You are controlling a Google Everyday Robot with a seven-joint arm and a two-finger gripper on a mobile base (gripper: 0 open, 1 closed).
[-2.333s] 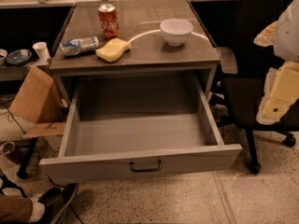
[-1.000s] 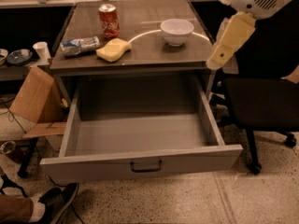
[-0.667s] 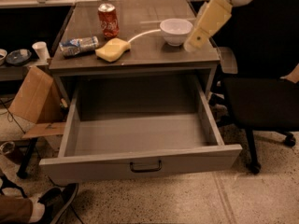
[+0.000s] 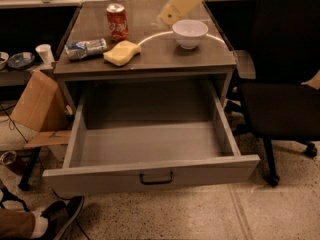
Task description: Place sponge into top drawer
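Gripper [image 4: 167, 15] hangs above the back of the grey table [image 4: 165, 51], at the tip of a cream arm link slanting down from the upper right; whether it is open or closed cannot be told, and it carries nothing visible. Below and toward the camera from it, the top drawer [image 4: 150, 170] stands pulled out, its dark handle [image 4: 156, 179] at the centre of the front panel. Off to the gripper's right sits a black chair [image 4: 285, 84]; far down to its left leans a piece of cardboard [image 4: 32, 104]. A white bowl [image 4: 190, 32] rests just below-right of the gripper. The sponge [image 4: 121, 52] lies on the tabletop, down-left of the gripper and apart from it. A red soda can [image 4: 117, 21] stands to its left, with a silver-blue can on its side further left and lower
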